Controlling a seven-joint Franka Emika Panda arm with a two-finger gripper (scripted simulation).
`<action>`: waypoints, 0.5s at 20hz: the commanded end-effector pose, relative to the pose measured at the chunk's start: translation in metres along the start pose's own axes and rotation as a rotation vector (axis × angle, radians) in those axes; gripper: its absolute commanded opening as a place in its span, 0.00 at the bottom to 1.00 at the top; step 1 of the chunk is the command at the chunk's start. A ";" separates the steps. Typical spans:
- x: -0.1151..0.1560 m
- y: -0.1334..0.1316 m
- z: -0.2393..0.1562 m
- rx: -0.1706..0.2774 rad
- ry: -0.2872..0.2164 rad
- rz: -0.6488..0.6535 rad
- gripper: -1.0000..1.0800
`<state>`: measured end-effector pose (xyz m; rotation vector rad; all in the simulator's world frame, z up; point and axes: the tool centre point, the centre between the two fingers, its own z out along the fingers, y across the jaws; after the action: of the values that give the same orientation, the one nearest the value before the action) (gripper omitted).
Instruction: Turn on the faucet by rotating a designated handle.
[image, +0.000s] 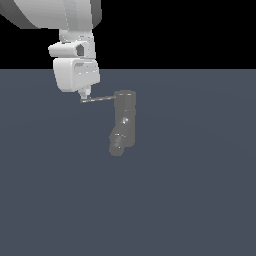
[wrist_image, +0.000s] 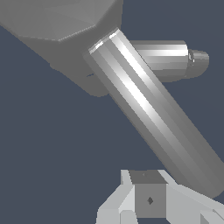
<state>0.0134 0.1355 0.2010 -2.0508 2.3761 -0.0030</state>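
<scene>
The faucet is a dull-grey upright cylinder on the floor, with its stubby spout angled out low down. The handle, a thin grey rod, sticks out from the cylinder's top toward the exterior view's left. My gripper hangs from the white arm right at the rod's free end, touching or nearly touching it, fingers together with nothing between them. In the wrist view the handle runs as a thick diagonal bar from the faucet down to beside my gripper, and the spout shows behind it.
A flat dark blue-grey floor surrounds the faucet. The white arm's links loom at the upper part of the exterior view's left.
</scene>
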 end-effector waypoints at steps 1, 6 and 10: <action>0.006 0.004 0.000 -0.001 0.001 0.002 0.00; 0.016 0.015 0.000 -0.001 0.001 0.000 0.00; 0.024 0.024 0.000 -0.002 0.001 0.000 0.00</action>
<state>-0.0099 0.1233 0.2010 -2.0590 2.3674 -0.0011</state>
